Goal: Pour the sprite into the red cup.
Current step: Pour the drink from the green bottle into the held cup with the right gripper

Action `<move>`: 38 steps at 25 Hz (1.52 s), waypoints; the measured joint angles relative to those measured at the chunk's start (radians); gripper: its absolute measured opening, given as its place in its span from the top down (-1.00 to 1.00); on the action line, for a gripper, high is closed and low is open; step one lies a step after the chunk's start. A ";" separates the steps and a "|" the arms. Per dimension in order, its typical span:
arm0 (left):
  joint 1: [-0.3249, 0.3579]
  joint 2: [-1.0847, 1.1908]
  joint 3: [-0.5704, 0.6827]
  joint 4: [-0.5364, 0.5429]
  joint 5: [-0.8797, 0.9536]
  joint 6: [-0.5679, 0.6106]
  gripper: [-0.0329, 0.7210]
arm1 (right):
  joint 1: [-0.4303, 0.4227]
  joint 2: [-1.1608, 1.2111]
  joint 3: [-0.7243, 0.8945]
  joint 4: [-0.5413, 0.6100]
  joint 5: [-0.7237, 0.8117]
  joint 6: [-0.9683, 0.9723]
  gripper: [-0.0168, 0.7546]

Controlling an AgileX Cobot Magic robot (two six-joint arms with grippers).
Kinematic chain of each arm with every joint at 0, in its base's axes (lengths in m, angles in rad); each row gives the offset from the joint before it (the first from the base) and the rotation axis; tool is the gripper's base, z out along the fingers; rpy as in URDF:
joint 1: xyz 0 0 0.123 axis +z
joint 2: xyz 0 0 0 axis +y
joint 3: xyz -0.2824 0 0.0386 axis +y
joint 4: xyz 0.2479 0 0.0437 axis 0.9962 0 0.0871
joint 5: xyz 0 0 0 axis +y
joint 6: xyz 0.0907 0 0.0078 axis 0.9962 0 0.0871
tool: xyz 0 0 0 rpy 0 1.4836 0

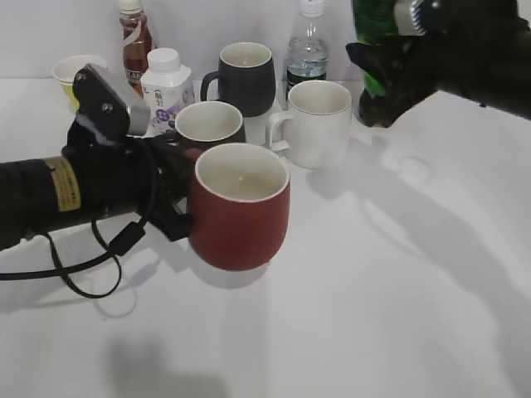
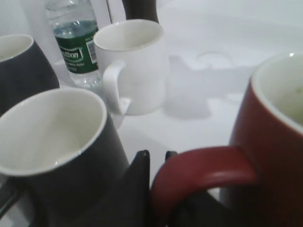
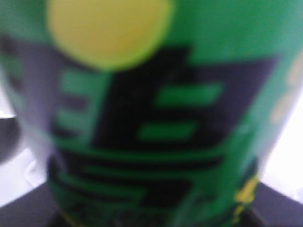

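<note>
On the left, the left tool (image 1: 170,207) is clamped on the handle of the red cup (image 1: 239,207), which sits upright on the white worktop (image 1: 398,298) in front of a black mug (image 1: 209,124) and a white mug (image 1: 315,123). Up at the far right, the right tool (image 1: 390,75) grips the sprite (image 1: 375,25) in the air, its label (image 3: 151,123) filling the wrist camera.

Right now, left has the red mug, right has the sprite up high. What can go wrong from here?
1. The left pincer grips the red cup only by its handle; pouring weight could tip it.
2. The sprite sits high in the right pincer, far from the cup; soda could splash onto the table.
3. The white mug and black mug stand close; a swing could knock them.
</note>
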 joint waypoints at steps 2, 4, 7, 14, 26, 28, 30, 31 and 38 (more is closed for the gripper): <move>0.000 0.015 -0.003 -0.012 -0.032 0.000 0.74 | 0.000 0.018 -0.027 -0.049 0.001 0.000 -0.10; 0.000 0.025 -0.003 -0.025 -0.057 0.000 0.74 | 0.000 0.031 -0.054 -0.107 0.007 0.000 -0.10; 0.000 0.036 -0.003 -0.041 -0.071 0.000 0.74 | 0.000 0.034 -0.088 -0.220 0.015 -0.001 -0.10; 0.000 0.064 -0.004 -0.036 -0.080 0.000 0.74 | 0.000 0.034 -0.105 -0.497 0.042 -0.034 -0.10; 0.000 0.064 -0.009 0.009 -0.114 0.000 0.74 | 0.000 0.034 -0.105 -0.558 0.082 -0.195 -0.10; 0.000 0.064 -0.009 0.009 -0.114 0.000 0.74 | 0.000 0.034 -0.105 -0.558 0.084 -0.239 -0.10; 0.000 0.064 -0.009 0.010 -0.115 0.000 0.74 | 0.000 0.034 -0.105 -0.558 0.094 -0.282 -0.10; 0.000 0.064 -0.009 0.010 -0.115 0.000 0.74 | 0.000 0.034 -0.105 -0.560 0.098 -0.296 -0.10; 0.000 0.064 -0.009 0.013 -0.088 0.041 0.74 | 0.000 0.034 -0.105 -0.597 0.103 -0.372 -0.09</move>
